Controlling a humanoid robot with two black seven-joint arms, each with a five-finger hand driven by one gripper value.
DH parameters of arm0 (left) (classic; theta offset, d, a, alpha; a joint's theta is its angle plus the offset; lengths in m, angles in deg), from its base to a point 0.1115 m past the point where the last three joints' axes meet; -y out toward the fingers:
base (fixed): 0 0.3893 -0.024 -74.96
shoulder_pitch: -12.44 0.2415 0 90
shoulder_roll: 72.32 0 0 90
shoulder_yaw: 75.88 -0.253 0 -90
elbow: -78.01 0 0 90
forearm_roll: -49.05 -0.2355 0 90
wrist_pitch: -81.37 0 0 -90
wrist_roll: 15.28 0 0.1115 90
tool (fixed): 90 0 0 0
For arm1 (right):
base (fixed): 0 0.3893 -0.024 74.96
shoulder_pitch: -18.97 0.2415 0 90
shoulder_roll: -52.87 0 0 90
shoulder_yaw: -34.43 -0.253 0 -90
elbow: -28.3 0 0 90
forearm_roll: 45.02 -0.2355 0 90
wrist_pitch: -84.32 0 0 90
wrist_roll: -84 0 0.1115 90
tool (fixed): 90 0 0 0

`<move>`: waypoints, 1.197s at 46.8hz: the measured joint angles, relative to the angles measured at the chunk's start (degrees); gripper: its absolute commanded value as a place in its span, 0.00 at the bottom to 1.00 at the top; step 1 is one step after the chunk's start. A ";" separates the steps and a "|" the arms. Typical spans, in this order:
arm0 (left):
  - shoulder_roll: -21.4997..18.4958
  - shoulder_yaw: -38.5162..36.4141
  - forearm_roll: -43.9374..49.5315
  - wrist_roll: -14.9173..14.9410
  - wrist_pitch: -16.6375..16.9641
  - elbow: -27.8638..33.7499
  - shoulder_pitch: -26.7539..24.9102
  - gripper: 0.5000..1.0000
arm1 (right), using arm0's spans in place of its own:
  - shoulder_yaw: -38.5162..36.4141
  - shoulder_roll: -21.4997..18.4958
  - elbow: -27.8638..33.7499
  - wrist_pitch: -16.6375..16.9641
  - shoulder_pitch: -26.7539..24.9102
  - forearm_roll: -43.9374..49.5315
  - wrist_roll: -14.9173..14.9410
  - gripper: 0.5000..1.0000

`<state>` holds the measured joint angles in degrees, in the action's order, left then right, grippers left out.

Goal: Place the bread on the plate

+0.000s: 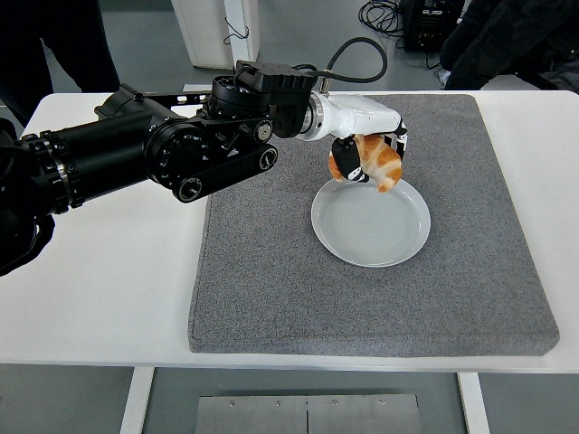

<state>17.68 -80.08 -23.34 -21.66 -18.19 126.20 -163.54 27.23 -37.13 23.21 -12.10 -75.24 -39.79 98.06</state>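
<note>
Bread (pixel 373 161) hangs in the left hand (pixel 362 154), whose fingers are wrapped around its middle, just over the far rim of the plate (pixel 371 221) on the grey mat (pixel 271 271) covering the desk (pixel 109 271). It is likely light, soft and crushable, with a flaky crust, so a gentle hold across the thick centre suits it best.
</note>
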 measured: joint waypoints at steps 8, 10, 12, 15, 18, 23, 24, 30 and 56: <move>0.00 -3.08 -0.31 -0.13 1.31 -0.20 0.02 0.00 | 0.00 0.00 0.00 0.00 0.00 0.00 0.00 1.00; 0.00 -3.60 -0.51 -0.17 1.71 -0.21 0.02 0.00 | 0.00 0.00 0.00 0.00 0.00 0.00 0.00 1.00; 0.00 -3.84 -0.62 -0.26 1.93 -0.21 0.10 0.00 | 0.00 0.00 0.00 0.00 0.00 0.01 0.00 1.00; 0.00 -4.04 -1.03 -0.50 2.00 -0.18 0.47 0.00 | 0.00 0.00 0.00 0.00 0.00 0.01 0.00 1.00; 0.00 -4.04 -1.59 -1.19 2.04 -0.13 0.78 0.00 | 0.00 0.00 0.00 0.00 0.00 -0.01 0.00 1.00; -0.01 -4.01 -1.71 -2.00 2.09 0.18 1.47 0.00 | 0.00 0.00 0.00 0.00 0.00 -0.02 0.00 1.00; 0.00 -4.01 -1.71 -2.17 2.09 0.26 1.70 0.00 | 0.00 0.00 0.00 0.00 0.00 -0.02 0.00 1.00; 0.00 -4.00 -1.70 -3.39 3.15 0.76 3.15 0.00 | 0.00 0.00 0.00 0.00 0.00 0.02 0.00 1.00; 0.00 -7.23 -2.16 -4.04 9.51 0.85 6.58 0.00 | 0.00 0.00 0.00 0.00 0.00 0.01 0.00 1.00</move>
<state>17.68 -87.31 -25.50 -25.70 -8.68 127.05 -156.96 27.23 -37.13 23.21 -12.10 -75.25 -39.78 98.06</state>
